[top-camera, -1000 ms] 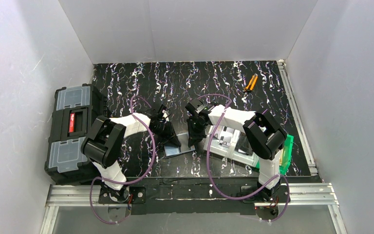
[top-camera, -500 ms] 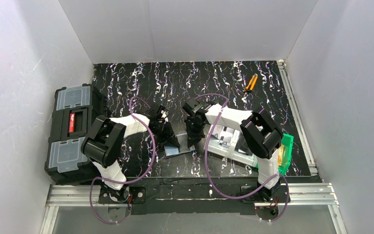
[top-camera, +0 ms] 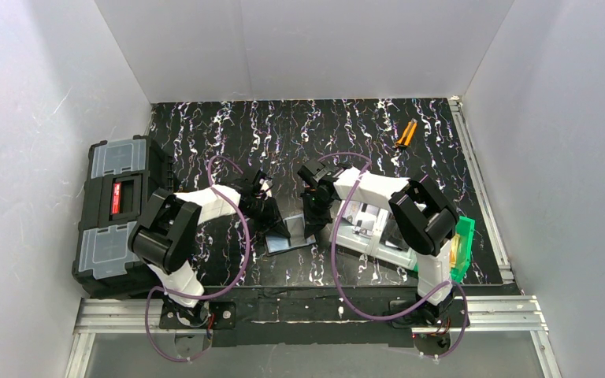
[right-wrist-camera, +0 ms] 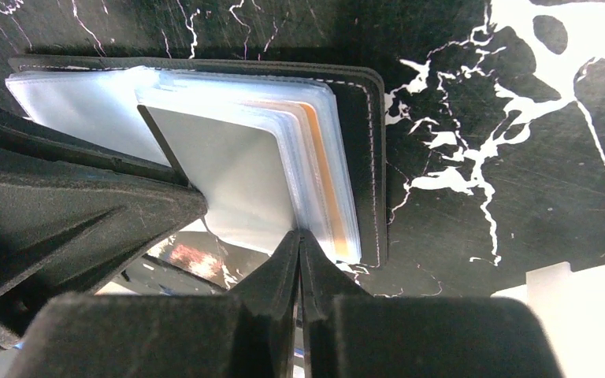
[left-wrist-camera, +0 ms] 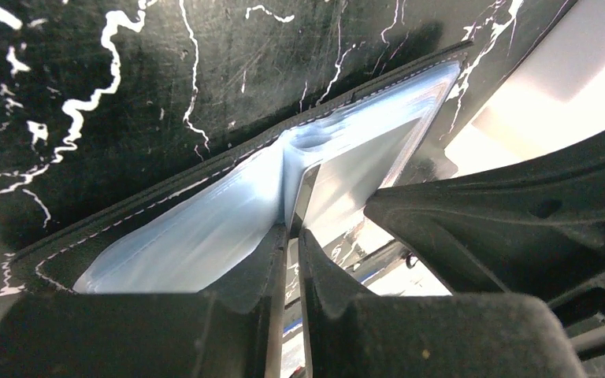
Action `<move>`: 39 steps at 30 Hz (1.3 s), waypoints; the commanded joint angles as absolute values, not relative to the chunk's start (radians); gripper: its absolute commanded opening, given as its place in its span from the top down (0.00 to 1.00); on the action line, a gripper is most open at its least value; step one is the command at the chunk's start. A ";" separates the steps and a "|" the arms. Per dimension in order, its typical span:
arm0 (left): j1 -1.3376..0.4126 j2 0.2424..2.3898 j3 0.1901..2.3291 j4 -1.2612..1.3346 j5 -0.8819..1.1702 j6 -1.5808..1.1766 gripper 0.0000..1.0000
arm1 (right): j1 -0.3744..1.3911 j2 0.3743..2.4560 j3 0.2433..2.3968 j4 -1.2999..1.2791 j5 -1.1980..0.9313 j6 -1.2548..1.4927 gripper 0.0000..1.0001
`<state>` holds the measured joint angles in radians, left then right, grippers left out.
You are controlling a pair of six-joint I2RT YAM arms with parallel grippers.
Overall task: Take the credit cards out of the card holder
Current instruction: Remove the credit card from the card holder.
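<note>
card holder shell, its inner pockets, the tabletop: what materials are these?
The card holder shell looks like matte black leather or faux leather, with white stitching along its edge. The inner pockets look like clear glossy plastic film, likely vinyl: they glare blue-white and an orange card shows through. The table is glossy black with marble veining, probably laminate or printed film; fine scratches show.

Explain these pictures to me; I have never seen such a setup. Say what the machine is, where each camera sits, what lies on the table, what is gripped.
Two robot arms are bolted at the near edge of a marbled black table. The wide picture looks down from above; the two close-ups come from cameras on the wrists. On the table: an open black card holder, a black toolbox, an orange-handled tool, a green bin. The left gripper and right gripper both pinch one raised silvery leaf, sleeve or card, unclear. An orange card sits in its pocket.
</note>
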<state>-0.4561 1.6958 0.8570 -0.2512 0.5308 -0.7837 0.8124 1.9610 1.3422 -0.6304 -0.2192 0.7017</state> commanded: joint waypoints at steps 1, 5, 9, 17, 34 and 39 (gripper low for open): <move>-0.443 1.641 0.837 -0.322 0.492 -0.735 1.00 | 0.807 2.008 1.286 -0.603 -0.177 0.711 0.91; -0.435 1.634 0.839 -0.338 0.482 -0.722 1.00 | 0.804 2.011 1.282 -0.598 -0.181 0.713 0.92; -0.430 1.631 0.838 -0.345 0.476 -0.713 1.00 | 0.803 2.014 1.284 -0.597 -0.182 0.712 0.92; -0.417 1.623 0.844 -0.377 0.448 -0.693 1.00 | 0.800 2.019 1.283 -0.597 -0.187 0.713 0.93; -0.379 1.542 0.831 -0.436 0.422 -0.645 1.00 | 0.792 1.989 1.294 -0.593 -0.190 0.704 0.92; -0.376 1.516 0.843 -0.450 0.427 -0.643 1.00 | 0.792 1.967 1.306 -0.597 -0.187 0.700 0.90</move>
